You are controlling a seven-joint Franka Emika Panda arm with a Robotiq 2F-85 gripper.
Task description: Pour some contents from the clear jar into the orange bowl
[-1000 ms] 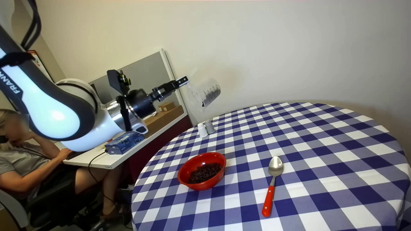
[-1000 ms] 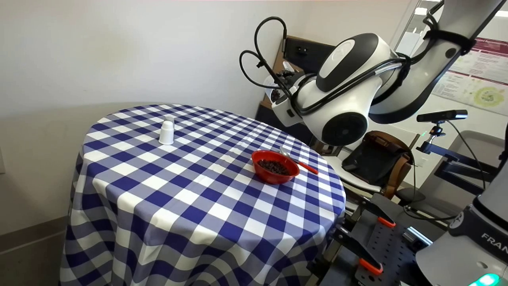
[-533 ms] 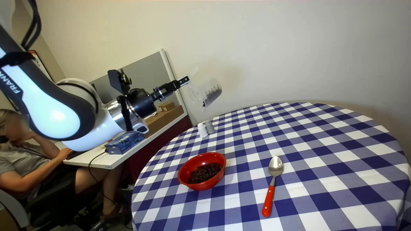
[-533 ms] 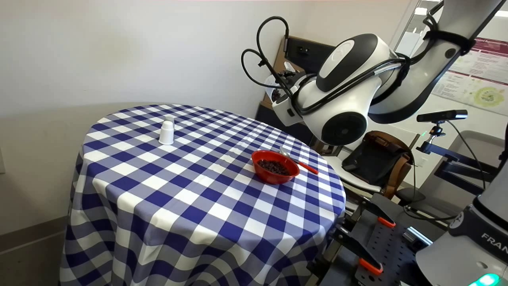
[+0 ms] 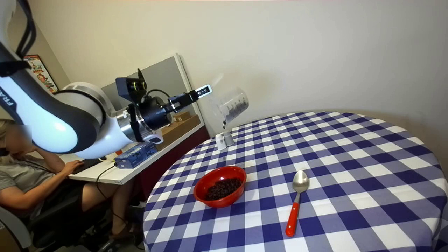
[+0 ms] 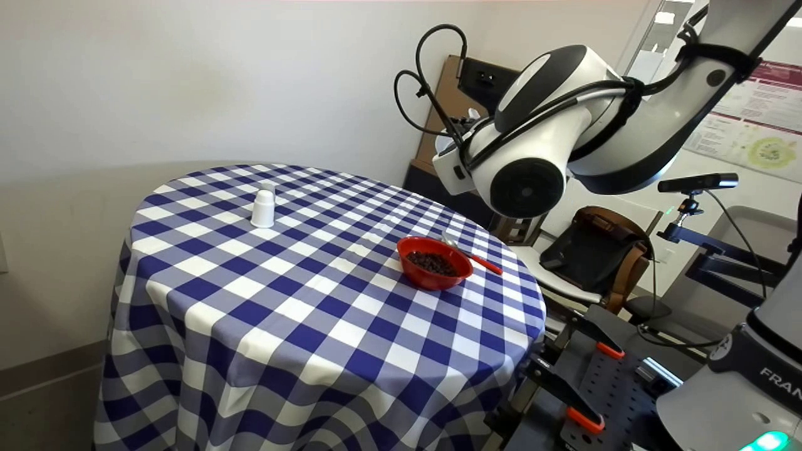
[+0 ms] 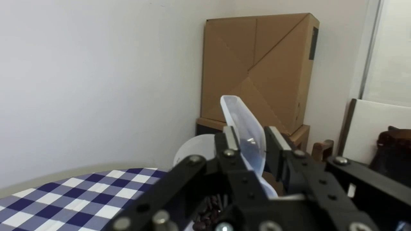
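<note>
Moved since the prior frames: the arm [image 5: 63,122] links have shifted and the clear jar [image 5: 234,105] sits slightly further right and lower in an exterior view; orange bowl [image 5: 217,174] and spoon [image 5: 296,201] unchanged. End eff.: gripper [image 7: 253,138] has its jaws clamped on the jar's translucent handle [image 7: 245,126], one finger each side. Jar pos.: in the air, tilted, higher than the bowl, contents [image 5: 238,109] lying along its low side; largely hidden by the arm in an exterior view, so alignment over the bowl not conf'd. Dark bits [image 5: 224,123] show at the jar's low edge, on the lip or falling: can't tell. Bowl stands on the checked cloth [image 5: 332,157] w/ dark beans [image 5: 224,188] in it; source unknown. Step in hand, as judged: the pour, under way or near its end. Rec.: centre the lip over the bowl, come down closer b/f tipping further, roll the wrist slowly so contents trickle, stop early as only "some" is req'd, then right the jar b/f any sideways travel. Risk: thin handle may twist in the grip. Markings: arm link reads "FRA", cut off at edge of view; robot base [image 6: 733,401] reads "FRAN", also cut. Jar graduations present, figs. illegible. Blue box [image 5: 136,155] and wall poster [image 6: 764,125]: print too small to read.
</note>
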